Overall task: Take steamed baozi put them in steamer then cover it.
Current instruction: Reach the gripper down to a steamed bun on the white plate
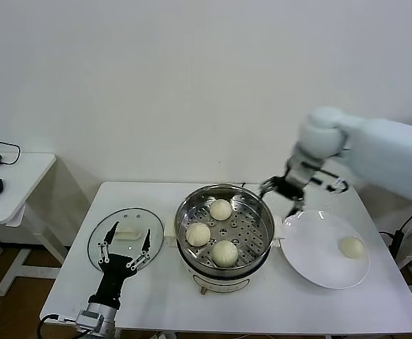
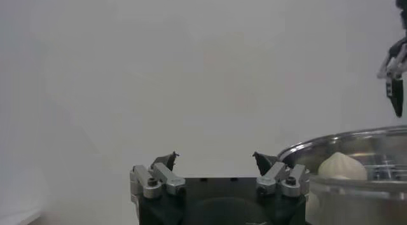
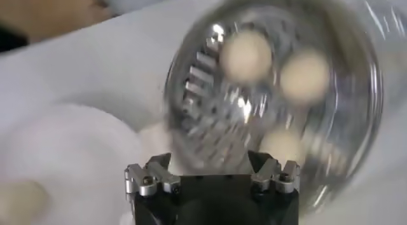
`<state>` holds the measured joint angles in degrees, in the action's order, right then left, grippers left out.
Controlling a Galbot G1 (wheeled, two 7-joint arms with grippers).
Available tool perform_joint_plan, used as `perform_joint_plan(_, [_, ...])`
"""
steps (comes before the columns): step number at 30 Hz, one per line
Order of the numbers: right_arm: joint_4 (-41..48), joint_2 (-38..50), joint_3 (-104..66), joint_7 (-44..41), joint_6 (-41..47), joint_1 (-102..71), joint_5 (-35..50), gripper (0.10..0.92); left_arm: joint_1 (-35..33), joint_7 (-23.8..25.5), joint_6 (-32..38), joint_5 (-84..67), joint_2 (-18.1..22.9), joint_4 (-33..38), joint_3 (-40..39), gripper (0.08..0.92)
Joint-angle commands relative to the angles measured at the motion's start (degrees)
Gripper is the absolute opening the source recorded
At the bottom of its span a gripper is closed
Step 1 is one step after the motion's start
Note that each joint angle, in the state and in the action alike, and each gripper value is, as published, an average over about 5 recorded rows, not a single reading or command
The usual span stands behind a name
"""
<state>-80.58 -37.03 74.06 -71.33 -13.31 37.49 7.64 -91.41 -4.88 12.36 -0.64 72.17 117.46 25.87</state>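
**On the white table, three buns steamed, one left**

On the white table [image 1: 156, 296] against a bare wall, the steamer [image 1: 224, 224] holds three baozi [image 1: 221, 209]; a fourth [image 1: 352, 246] sits on the plate [image 1: 312, 261]. Right gripper [image 1: 282, 191] hangs spread, empty, between steamer and plate. Left gripper [image 1: 126, 247], spread, hovers over the cover [image 1: 125, 236].

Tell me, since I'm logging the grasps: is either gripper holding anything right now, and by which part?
Nothing is held. The right gripper is open and empty between the steamer and the plate. The left gripper is open over the cover, not gripping it.
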Motion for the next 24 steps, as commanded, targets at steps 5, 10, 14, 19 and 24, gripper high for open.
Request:
perform_joint_plan(5, [21.07,11.45,-2.5,1.55,7.69,-12.07,3.44,0.823,-0.21,-0.1,-0.09,0.05,-0.08,0.38,0.04,0.823])
perform_joint_plan(10, [23.49,11.29,-7.02,4.89,7.86,-19.19,0.36,0.823,-0.55,-0.19,0.03,0.08,-0.11,0.6,0.39,0.823])
perform_joint_plan(14, [26.52,9.5,-12.06,6.42,7.71,-25.14,-1.35,0.823,-0.75,-0.14,0.17,0.59,0.0,0.51,0.34,0.823])
perform_joint_plan(19, [28.82,6.94,-15.11,7.75,7.77,-29.1,-2.19,0.823,-1.06,-0.07,0.28,1.25,0.28,0.49,0.34,0.823])
perform_joint_plan(24, [31.44,4.64,-17.19,7.74,7.86,-31.53,-3.55,0.823,-1.24,-0.07,0.27,1.28,0.43,0.51,0.53,0.823])
